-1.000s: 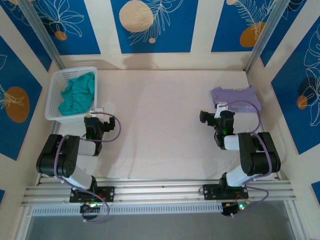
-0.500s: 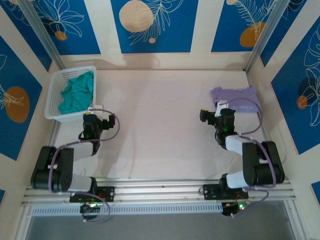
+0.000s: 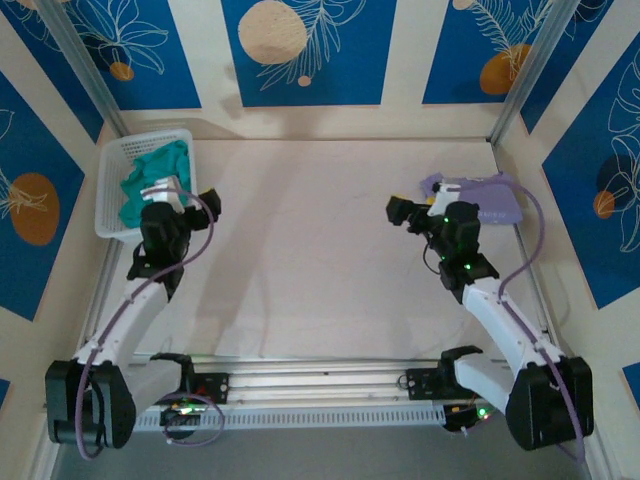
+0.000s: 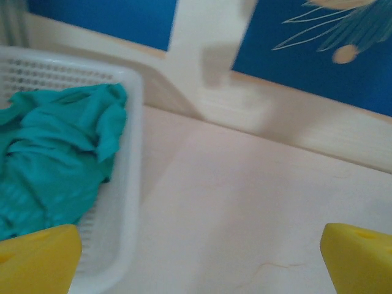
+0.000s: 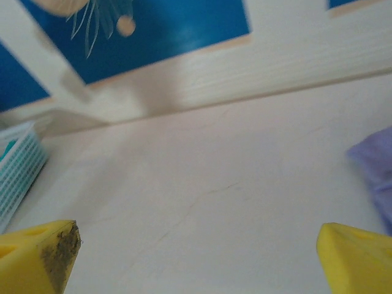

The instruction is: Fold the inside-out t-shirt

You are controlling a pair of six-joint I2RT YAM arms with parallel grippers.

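Observation:
The inside-out t-shirt (image 3: 152, 175) is a crumpled teal heap inside a white basket (image 3: 150, 139) at the far left of the table. In the left wrist view the t-shirt (image 4: 55, 159) lies ahead and to the left, behind the basket wall (image 4: 131, 153). My left gripper (image 3: 163, 194) hovers at the basket's near right corner, open and holding nothing, its yellow fingertips (image 4: 37, 260) wide apart. My right gripper (image 3: 445, 192) is open over the table's right side, with bare table between its fingertips (image 5: 352, 257).
A folded pale lavender shirt (image 3: 488, 199) lies at the far right, right beside my right gripper, and its edge (image 5: 376, 174) shows in the right wrist view. Blue-and-cream walls close the table on three sides. The basket (image 5: 18, 171) shows far left in the right wrist view.
Both arms have unfolded and stretched forward. The left gripper has moved up to the basket, the right one up beside the lavender shirt. Both stayed open.

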